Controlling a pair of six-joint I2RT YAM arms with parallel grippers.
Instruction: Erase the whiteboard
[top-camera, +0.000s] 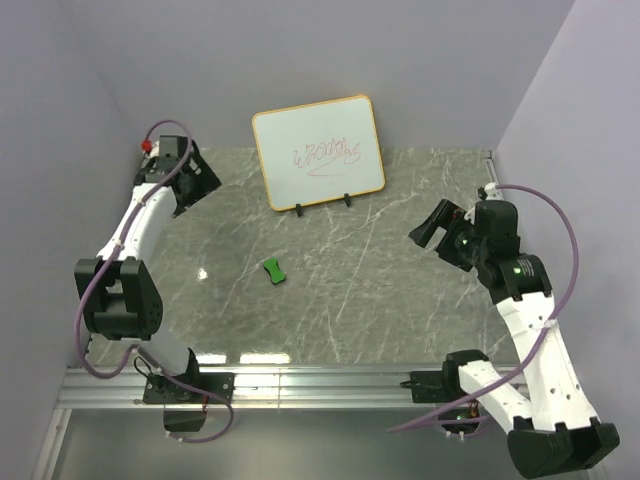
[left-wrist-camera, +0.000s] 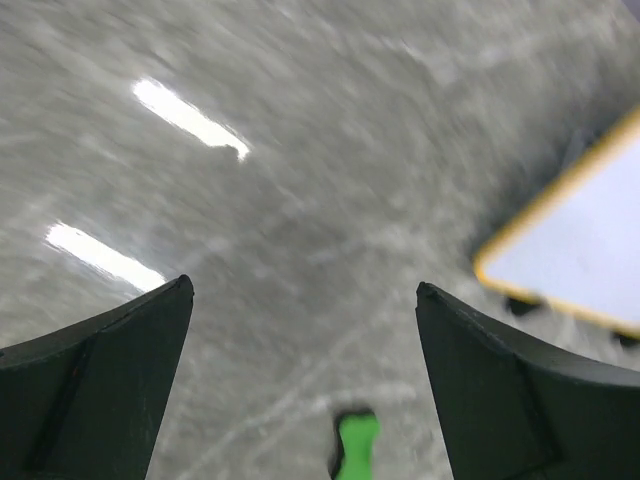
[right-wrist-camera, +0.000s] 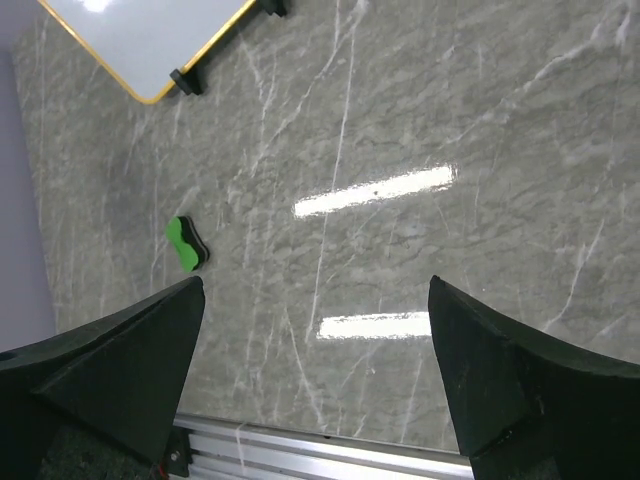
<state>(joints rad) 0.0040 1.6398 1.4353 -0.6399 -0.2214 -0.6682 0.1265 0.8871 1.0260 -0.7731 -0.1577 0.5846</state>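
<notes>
The grey marble table (top-camera: 400, 300) carries the whiteboard (top-camera: 318, 150), propped at the far edge with its red scribble unwiped, well apart from both arms. My left gripper (left-wrist-camera: 302, 285) and right gripper (right-wrist-camera: 315, 280) are spread wide and empty. I judge that my next move is to fetch the green eraser (top-camera: 273, 270), which lies mid-table.

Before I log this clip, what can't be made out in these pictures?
- Top view: the red scribble on the whiteboard is too small to read.
- Left wrist view: blurred throughout; the whiteboard is cut off by the right edge, the eraser by the bottom edge.
- Right wrist view: only a corner of the whiteboard shows, cut by the top edge; its scribble lies out of frame.
</notes>
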